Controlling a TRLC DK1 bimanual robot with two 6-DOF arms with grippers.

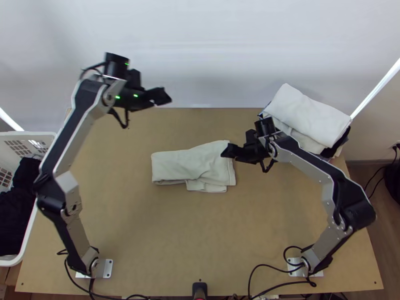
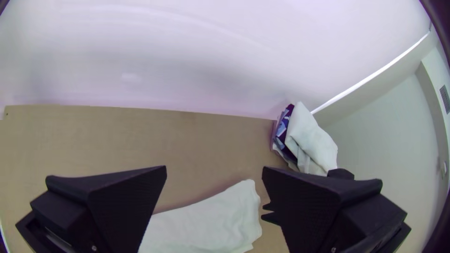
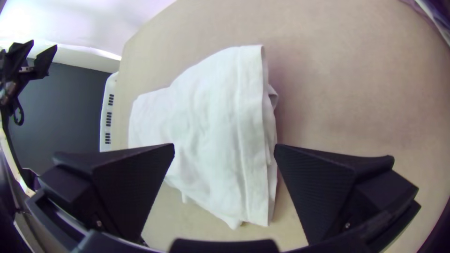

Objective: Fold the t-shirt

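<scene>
The white t-shirt [image 1: 192, 165] lies on the table as a long folded bundle, wider at its right end, where layers stick out at the near edge. My left gripper [image 1: 162, 96] is up beyond the shirt's far side, at the table's back; in the left wrist view the gripper [image 2: 214, 171] stands open with nothing between its fingers. My right gripper [image 1: 231, 151] is above the shirt's right end; in the right wrist view the gripper [image 3: 225, 147] is open, with the hemmed end of the shirt [image 3: 211, 122] seen between its fingers.
A stack of folded cloths [image 1: 307, 117], white on top, sits at the table's back right corner, behind the right arm. A white basket [image 1: 25, 137] with dark clothes stands off the table's left edge. Bare wood [image 1: 165, 230] lies nearer than the shirt.
</scene>
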